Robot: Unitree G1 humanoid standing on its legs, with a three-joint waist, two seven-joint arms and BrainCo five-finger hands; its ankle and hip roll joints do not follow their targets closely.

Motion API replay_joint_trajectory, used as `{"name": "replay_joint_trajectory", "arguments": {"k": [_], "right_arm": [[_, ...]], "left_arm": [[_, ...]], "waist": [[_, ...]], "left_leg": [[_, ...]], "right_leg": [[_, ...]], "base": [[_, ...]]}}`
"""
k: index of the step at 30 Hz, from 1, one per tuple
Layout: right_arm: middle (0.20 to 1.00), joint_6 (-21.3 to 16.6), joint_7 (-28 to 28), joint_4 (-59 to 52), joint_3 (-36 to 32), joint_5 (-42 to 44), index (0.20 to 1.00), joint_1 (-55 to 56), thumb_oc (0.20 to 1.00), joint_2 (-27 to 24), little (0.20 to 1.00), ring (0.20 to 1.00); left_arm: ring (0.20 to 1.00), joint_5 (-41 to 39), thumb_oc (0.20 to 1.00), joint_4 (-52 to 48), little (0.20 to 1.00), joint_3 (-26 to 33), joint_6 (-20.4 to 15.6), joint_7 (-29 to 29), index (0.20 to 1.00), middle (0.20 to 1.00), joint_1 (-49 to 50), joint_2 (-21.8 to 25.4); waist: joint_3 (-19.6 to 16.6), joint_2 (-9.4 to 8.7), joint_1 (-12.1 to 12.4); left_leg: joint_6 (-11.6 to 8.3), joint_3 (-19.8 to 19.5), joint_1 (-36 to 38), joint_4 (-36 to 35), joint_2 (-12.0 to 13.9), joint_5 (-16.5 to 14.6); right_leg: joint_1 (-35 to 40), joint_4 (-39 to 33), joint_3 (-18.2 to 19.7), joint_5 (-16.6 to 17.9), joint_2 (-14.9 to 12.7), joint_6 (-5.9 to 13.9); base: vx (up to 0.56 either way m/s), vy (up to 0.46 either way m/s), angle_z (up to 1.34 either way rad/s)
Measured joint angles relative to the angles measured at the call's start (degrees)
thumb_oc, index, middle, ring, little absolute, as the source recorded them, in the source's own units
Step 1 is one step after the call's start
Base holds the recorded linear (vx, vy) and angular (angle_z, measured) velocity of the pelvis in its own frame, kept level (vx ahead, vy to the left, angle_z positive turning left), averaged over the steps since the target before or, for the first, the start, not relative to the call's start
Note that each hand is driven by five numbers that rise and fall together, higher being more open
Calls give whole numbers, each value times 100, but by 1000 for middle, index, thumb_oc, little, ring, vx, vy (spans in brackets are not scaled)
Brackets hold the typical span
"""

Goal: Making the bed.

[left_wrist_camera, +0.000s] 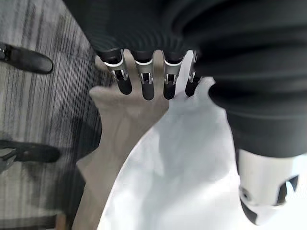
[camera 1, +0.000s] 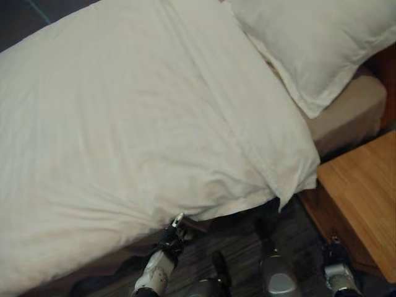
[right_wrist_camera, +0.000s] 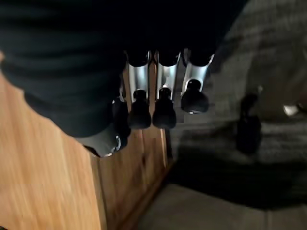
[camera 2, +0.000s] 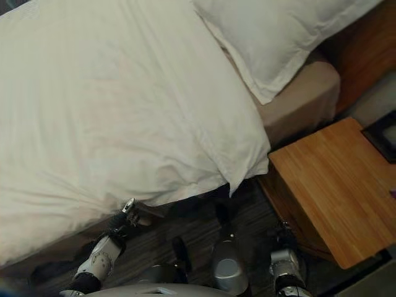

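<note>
The white duvet (camera 1: 124, 111) covers the bed (camera 2: 303, 93) below the pillow (camera 1: 315, 43). The left hand (left_wrist_camera: 144, 76), fingers relaxed, reaches the duvet's near edge. The right hand (right_wrist_camera: 158, 100), released, hangs beside the wooden table (camera 2: 337, 185).

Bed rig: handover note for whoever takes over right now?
Left robot hand: fingers straight, tips at the near edge of the white duvet where it overhangs the beige mattress side; holds nothing.
Right robot hand: moving, fingers relaxed, low beside the wooden nightstand.
Done: duvet spread over the bed, pillow at the head.
Left: near edge is still wrinkled and its corner droops by the nightstand; smooth and straighten.
</note>
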Motion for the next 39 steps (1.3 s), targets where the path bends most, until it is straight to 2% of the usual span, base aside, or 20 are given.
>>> {"name": "replay_joint_trajectory", "arguments": {"k": [6, 9, 11, 12, 13, 15, 17, 18, 21, 23, 24, 25, 26, 27, 28, 30, 32, 33, 34, 39], "right_arm": [[1000, 359, 130, -1510, 1682, -1766, 1000, 103, 1000, -354, 1000, 1000], [1000, 374, 228, -2040, 1846, -2619, 1000, 70, 1000, -374, 1000, 1000], [1000, 384, 228, -2258, 2000, -3141, 1000, 178, 1000, -399, 1000, 1000], [1000, 473, 235, -2374, 2003, -3469, 1000, 184, 1000, -299, 1000, 1000], [1000, 513, 241, -2522, 1998, -3612, 1000, 275, 1000, -290, 1000, 1000], [1000, 580, 294, -2780, 1930, -3944, 1000, 478, 1000, -316, 1000, 1000], [1000, 720, 332, -3226, 1697, -4380, 1000, 762, 1000, -435, 1000, 1000], [1000, 731, 337, -3506, 1576, -4572, 1000, 1001, 1000, -463, 1000, 1000], [1000, 769, 325, -3671, 1432, -4756, 1000, 1303, 1000, -409, 1000, 1000], [1000, 769, 235, -3676, 1399, -4754, 1000, 1352, 1000, -228, 1000, 1000], [1000, 758, 227, -3729, 1416, -4749, 1000, 1341, 1000, 10, 1000, 1000], [1000, 731, 221, -3736, 1465, -4750, 1000, 1328, 1000, 108, 1000, 1000], [1000, 725, 221, -3754, 1519, -4746, 1000, 1197, 1000, 172, 1000, 1000], [1000, 686, 234, -3832, 1577, -4741, 1000, 955, 1000, 173, 1000, 1000], [1000, 635, 230, -3978, 1561, -4737, 1000, 822, 1000, 75, 1000, 1000], [1000, 589, 231, -4399, 1491, -4736, 1000, 806, 1000, 4, 1000, 1000], [1000, 528, 231, -4633, 1492, -4740, 1000, 821, 1000, -3, 1000, 1000], [1000, 433, 224, -4762, 1510, -4742, 1000, 784, 1000, 66, 1000, 1000], [1000, 431, 227, -4791, 1516, -4747, 1000, 749, 1000, 70, 1000, 1000], [1000, 433, 225, -4754, 1721, -4732, 1000, 838, 1000, -143, 1000, 1000]], "left_arm": [[1000, 125, 1000, -345, 1000, -19, -15, 12, 1000, 1000, 452, 4], [1000, 611, 1000, -213, 1000, -144, -27, 115, 1000, 1000, 384, -5], [1000, 803, 1000, -218, 1000, -224, -44, 129, 1000, 1000, 196, 51], [1000, 974, 1000, -210, 1000, -217, -2, 127, 1000, 1000, 67, 73], [1000, 1055, 1000, -220, 1000, -223, 25, 126, 1000, 1000, 81, 72], [1000, 1376, 1000, -285, 1000, -205, 31, 129, 1000, 1000, 199, 81], [1000, 1786, 1000, -555, 1000, -196, 71, 136, 1000, 1000, 284, 81], [1000, 1985, 1000, -845, 1000, -200, 71, 134, 1000, 1000, 306, 159], [1000, 2247, 1000, -1078, 1000, -209, 90, 207, 1000, 1000, 466, 291], [1000, 2398, 1000, -1386, 1000, -211, 71, 323, 1000, 1000, 537, 430], [1000, 2566, 1000, -1623, 1000, -218, 75, 416, 1000, 1000, 534, 668], [1000, 2604, 1000, -1748, 1000, -215, 66, 458, 1000, 1000, 529, 778], [1000, 2618, 1000, -1914, 1000, -222, 62, 529, 1000, 1000, 521, 869], [1000, 2769, 1000, -2128, 1000, -114, 16, 577, 1000, 1000, 459, 891], [1000, 2817, 1000, -2329, 1000, 1, -2, 623, 1000, 1000, 448, 877], [1000, 2827, 1000, -2501, 1000, 177, -31, 657, 1000, 1000, 558, 933], [1000, 2841, 1000, -2645, 1000, 266, -48, 696, 1000, 1000, 733, 953], [1000, 2983, 1000, -2760, 1000, 340, -54, 727, 1000, 1000, 870, 1088], [1000, 3028, 1000, -2747, 1000, 375, -44, 738, 1000, 1000, 906, 1072], [1000, 3045, 1000, -2751, 1000, 219, -42, 723, 1000, 1000, 1396, 613]], "waist": [[-51, -200, 112], [-30, -440, 280], [-18, -780, 355], [49, -1089, 359], [33, -1121, 326], [-17, -1102, 73], [-112, -888, -75], [-128, -963, -117], [-368, -1120, -130], [-447, -1237, -177], [-486, -1479, -120], [-484, -1586, -87], [-468, -1555, 39], [-311, -1237, 275], [-251, -914, 338], [-243, -817, 465], [-306, -895, 570], [-416, -1098, 710], [-440, -1128, 747], [-664, -783, 667]], "left_leg": [[-48, 81, 85, 3, 224, -4], [-148, -165, 124, 195, 339, 90], [-321, -269, -138, 592, 301, 162], [-422, -183, -595, 2485, 283, -609], [-504, -196, -606, 3083, 319, -778], [-591, -233, -198, 3182, 338, -1034], [-346, -206, 286, 2157, 300, -1382], [-101, -225, 397, 1720, 187, -1414], [277, -382, 422, 1193, -116, -992], [314, -502, 376, 984, -213, -786], [295, -517, 306, 1023, -432, -603], [296, -528, 292, 1116, -495, -604], [314, -443, 184, 1202, -454, -592], [403, -201, 56, 1169, -23, -540], [466, -234, 109, 950, 242, -371], [415, -238, 305, 660, 267, -143], [384, -197, 384, 549, 222, -101], [237, -116, 391, 416, 122, 16], [167, -58, 452, 254, 101, 104], [-24, 142, 582, -2, 438, 260]], "right_leg": [[2, 1, -17, 3, 254, -5], [194, 34, -155, 63, 401, -238], [181, 26, -452, 158, 216, -574], [236, 36, -599, 262, 26, -758], [312, 36, -644, 262, 0, -757], [492, 32, -840, 178, -29, -678], [452, 77, -1101, 223, -37, -535], [400, 120, -1181, 264, -159, -440], [315, 132, -1093, -232, -413, 155], [187, 241, -1028, -414, -457, 402], [144, 308, -721, -230, -547, 821], [85, 328, -588, -242, -574, 845], [32, 304, -637, -602, -554, 925], [-256, 874, -712, -841, -313, 589], [-361, 2079, -814, -939, -164, 393], [196, 2727, -751, -1321, -397, 447], [728, 2200, -777, -1258, -529, 426], [1205, 1296, -793, -1237, -644, 386], [1379, 859, -818, -1203, -650, 297], [1666, 4, -679, -735, -274, 148]], "base": [[-150, -164, -13], [-345, -191, 26], [-242, -88, 66], [-162, -31, 53], [-123, 40, 59], [-152, 133, 47], [-202, 131, 44], [-163, 103, 41], [-301, 91, 37], [-355, 43, 47], [-380, 47, 35], [-309, 52, 9], [-167, 31, -56], [-277, 48, -65], [-232, 25, -50], [-116, -21, -5], [-16, -27, -26], [16, -18, -38], [16, -3, -32], [-19, -32, -31]]}}
